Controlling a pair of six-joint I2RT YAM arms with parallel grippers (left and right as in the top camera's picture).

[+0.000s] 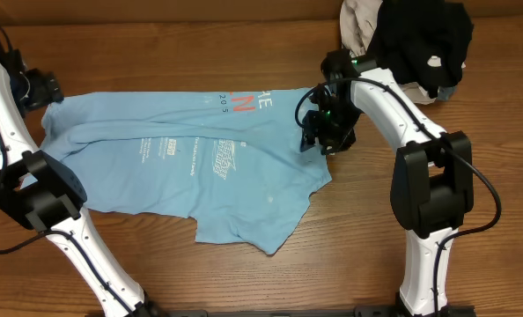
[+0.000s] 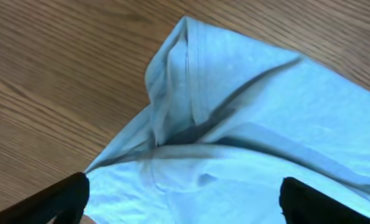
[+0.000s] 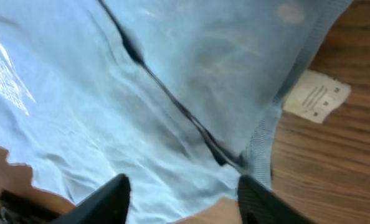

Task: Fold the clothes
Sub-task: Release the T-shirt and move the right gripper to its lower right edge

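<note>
— Jaws both stood parted, gripping nothing: left jaws over the far-left edge of the blue shirt (image 1: 200, 158), right jaws straddling its collar.
— Why there?
— Opposite ends, I judged, ready to pinch and fold. Shirt lay spread mid-counter (image 1: 349, 264).
— Writing?
— "2015" print (image 1: 224, 102), probably; neck tag (image 3: 314, 95) unreadable.

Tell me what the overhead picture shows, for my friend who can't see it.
A light blue T-shirt lies spread and wrinkled on a wooden table, with the left pincer at one end and the right pincer at the other. A pile of black and white clothes sits top right.
</note>
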